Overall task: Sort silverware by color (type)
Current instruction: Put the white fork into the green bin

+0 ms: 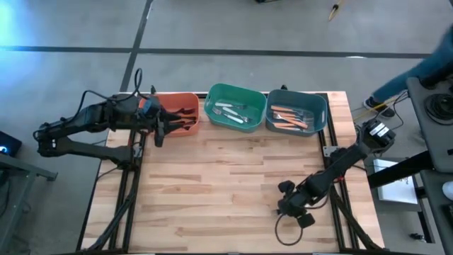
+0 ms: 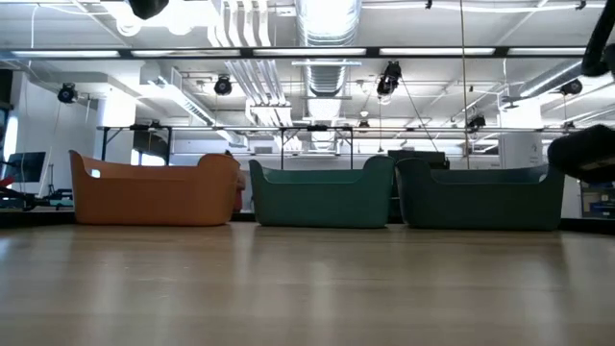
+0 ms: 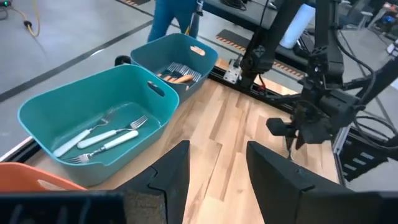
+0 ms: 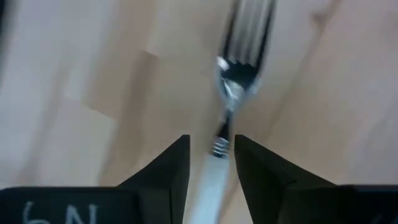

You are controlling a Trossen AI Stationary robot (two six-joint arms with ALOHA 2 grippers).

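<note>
Overhead, three bins stand in a row along the top edge of the table (image 1: 233,184): an orange bin (image 1: 185,100) at upper centre-left holding dark-handled forks, a green bin (image 1: 236,93) in the middle holding white-handled forks (image 1: 228,113), and a teal bin (image 1: 297,98) to its right holding orange-handled forks (image 1: 289,118). The right gripper (image 1: 289,205) hangs low over the bare wood at lower right of the overhead frame; its wrist camera shows a white-handled fork (image 4: 229,93) lying between the two fingers (image 4: 166,168), tines pointing away, with narrow gaps on either side, so the jaws appear parted and not clamped on it. The left gripper (image 1: 164,126) waits at the orange bin, its jaws open and empty. Risk: if the fingers close off-centre on the slim handle, the fork could pivot or slip out on the lift; carried to the wrong bin, it would spoil the sort.
</note>
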